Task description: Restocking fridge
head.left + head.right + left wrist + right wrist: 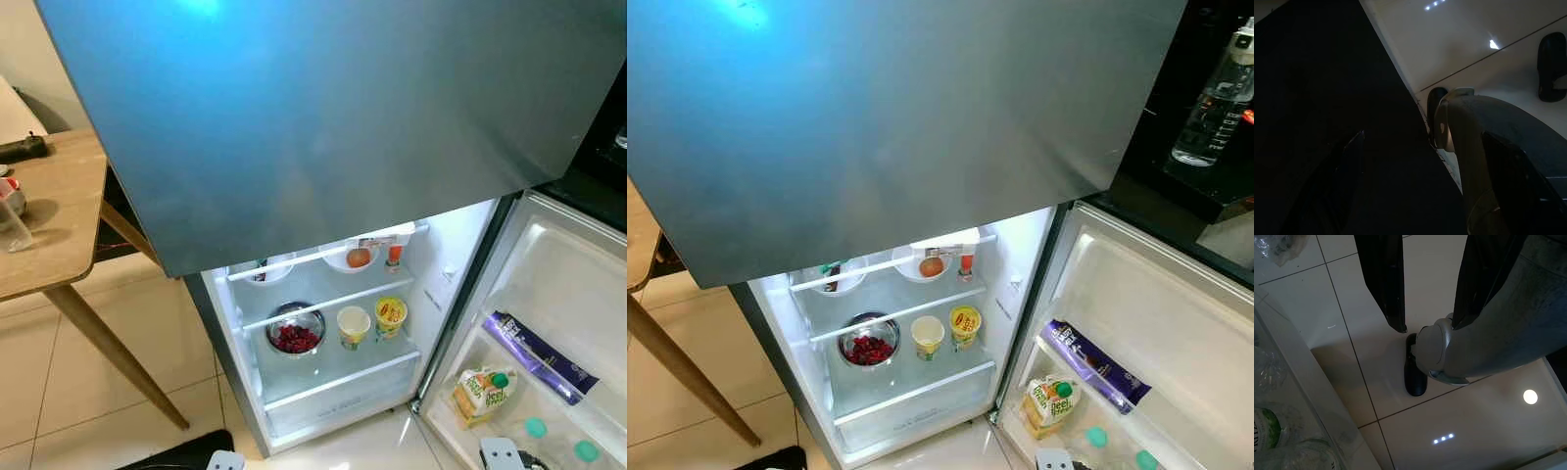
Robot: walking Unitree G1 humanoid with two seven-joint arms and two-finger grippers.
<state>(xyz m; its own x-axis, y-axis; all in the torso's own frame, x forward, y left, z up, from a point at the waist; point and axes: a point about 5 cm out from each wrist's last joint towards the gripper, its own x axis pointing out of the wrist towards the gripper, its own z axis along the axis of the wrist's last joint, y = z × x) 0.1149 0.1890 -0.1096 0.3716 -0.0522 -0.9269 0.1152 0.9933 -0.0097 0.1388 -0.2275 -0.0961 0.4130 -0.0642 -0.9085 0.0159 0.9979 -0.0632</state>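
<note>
You are looking down into the open fridge. Nearest you, the right gripper hangs over the pale tiled floor by the door's edge, its two black fingers spread apart with nothing between them. The left gripper sits in deep shade; you cannot tell how its fingers stand.

In the open door's lower rack stands a green-and-yellow juice carton with a green cap, and beside it two teal bottle caps. A purple packet lies tilted just above.

Inside the fridge, on the lower glass shelf, a steel bowl holds dark red berries — next to it stand a pale paper cup and a yellow tub. On the shelf above, a white bowl holds one orange-brown round item, with a small red-capped bottle just beside it and another white bowl off to the left.

Farther out, a wooden table stands left of the fridge — and a clear water bottle rests on the dark counter to the right.
</note>
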